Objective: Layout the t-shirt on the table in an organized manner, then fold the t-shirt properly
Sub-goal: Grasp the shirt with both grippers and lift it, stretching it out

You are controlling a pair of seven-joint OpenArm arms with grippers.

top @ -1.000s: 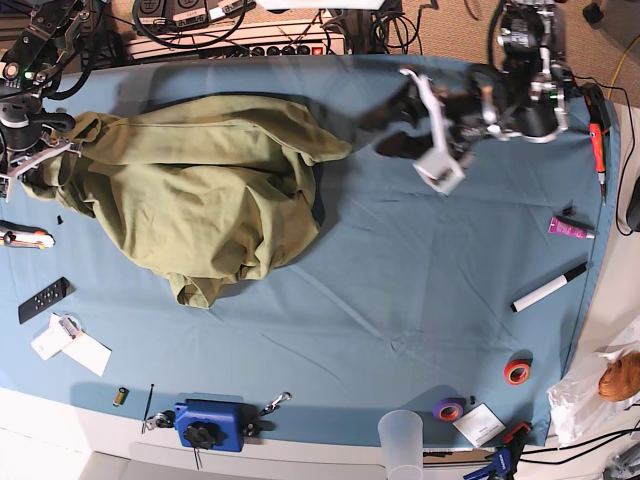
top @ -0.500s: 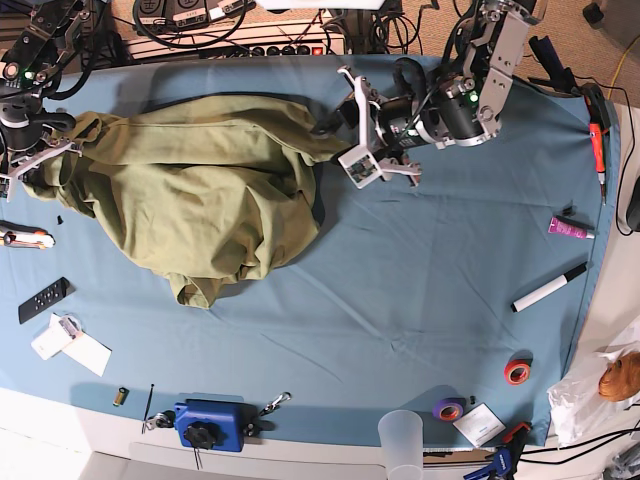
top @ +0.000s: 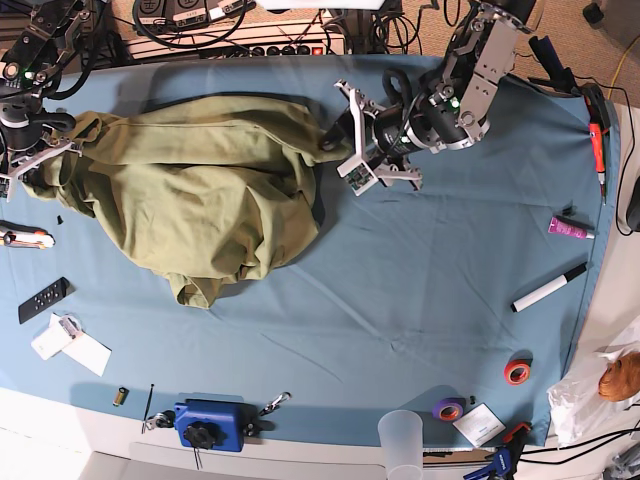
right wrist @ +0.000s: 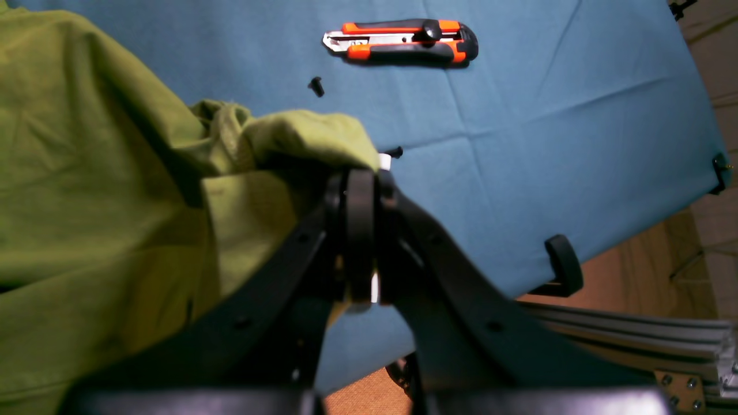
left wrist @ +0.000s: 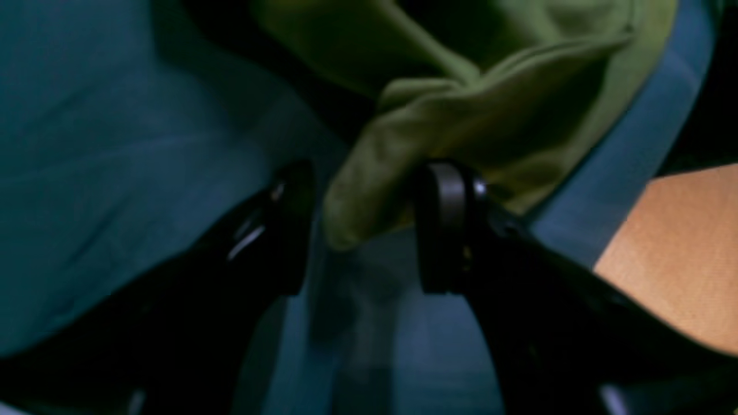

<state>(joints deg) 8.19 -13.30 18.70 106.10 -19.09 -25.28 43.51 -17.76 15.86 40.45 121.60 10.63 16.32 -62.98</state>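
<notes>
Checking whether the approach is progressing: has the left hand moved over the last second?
Yes. In the base view the left hand has swept leftward, away from the pink tube, and now straddles the t-shirt corner, open.

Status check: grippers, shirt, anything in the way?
Left gripper open, straddling t-shirt corner. Right gripper shut on opposite edge. Shirt bunched, unfolded. Utility knife nearby.
</notes>
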